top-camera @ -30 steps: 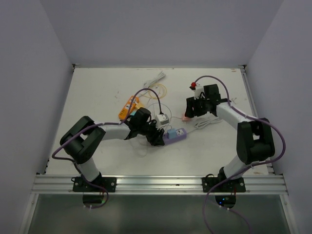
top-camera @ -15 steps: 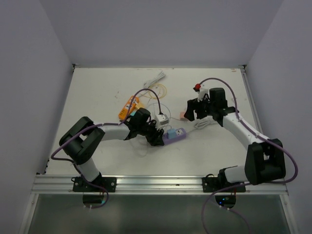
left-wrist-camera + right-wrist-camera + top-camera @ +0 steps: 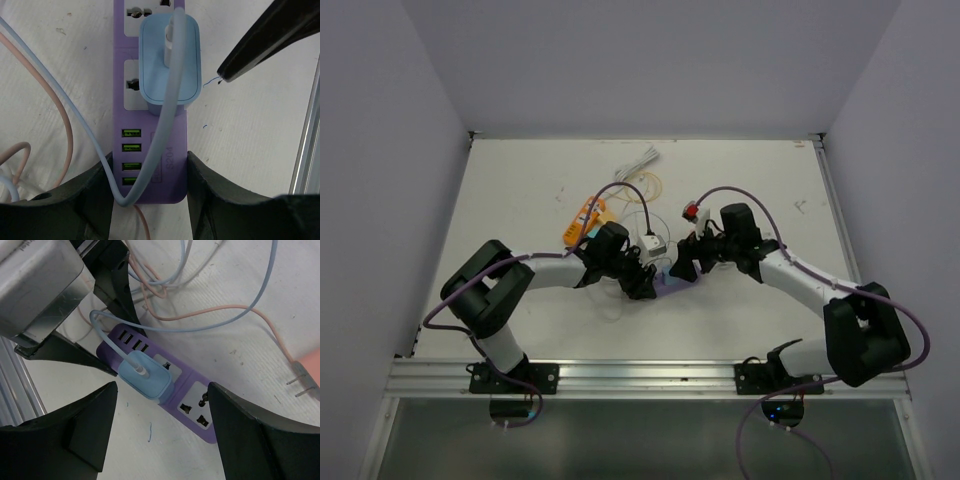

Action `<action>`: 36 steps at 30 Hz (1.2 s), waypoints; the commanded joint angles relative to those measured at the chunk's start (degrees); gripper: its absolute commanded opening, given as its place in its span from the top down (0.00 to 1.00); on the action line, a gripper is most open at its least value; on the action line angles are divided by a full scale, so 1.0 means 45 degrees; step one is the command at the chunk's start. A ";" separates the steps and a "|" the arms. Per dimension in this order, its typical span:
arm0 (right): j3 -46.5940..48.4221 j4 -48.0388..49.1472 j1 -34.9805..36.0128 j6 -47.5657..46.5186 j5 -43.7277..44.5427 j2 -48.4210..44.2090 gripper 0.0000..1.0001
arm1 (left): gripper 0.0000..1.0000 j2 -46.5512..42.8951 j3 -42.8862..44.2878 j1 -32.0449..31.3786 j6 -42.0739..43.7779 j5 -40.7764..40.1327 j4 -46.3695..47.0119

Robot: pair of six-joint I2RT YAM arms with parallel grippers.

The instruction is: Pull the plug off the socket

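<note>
The socket is a purple power strip (image 3: 176,165) lying flat on the white table. A light blue plug (image 3: 170,65) with a pale blue cable sits in it, also seen in the right wrist view as the plug (image 3: 147,380) in the strip (image 3: 195,407). My left gripper (image 3: 150,172) is shut on the strip's end with the green USB ports. My right gripper (image 3: 162,390) hangs open just above the strip, with the plug below the gap and touching neither finger. From above, the left gripper (image 3: 642,285) and right gripper (image 3: 682,268) meet over the strip (image 3: 670,283).
A loose pink plug (image 3: 307,372) lies right of the strip, with pink and blue cables looping behind it. An orange object (image 3: 584,221) and a white cable bundle (image 3: 640,160) lie farther back. A metal rail (image 3: 640,375) runs along the near edge.
My right arm has swung left from the pink plug to above the power strip, and its jaws have opened. The left gripper has kept its hold on the strip.
</note>
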 commanded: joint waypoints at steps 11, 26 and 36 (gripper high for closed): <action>0.0216 0.0929 0.0358 -0.1475 -0.2039 0.1143 0.25 | 1.00 -0.0107 -0.0161 0.0072 0.0112 -0.0081 -0.1013; 0.0315 0.1456 0.0416 -0.2316 -0.3348 0.2042 0.41 | 1.00 0.0029 -0.0141 0.0072 0.0132 0.0075 -0.1053; 0.0588 0.1183 0.0417 -0.3097 -0.4089 0.2432 0.73 | 1.00 0.0127 -0.0141 0.0072 0.0190 0.0778 -0.1170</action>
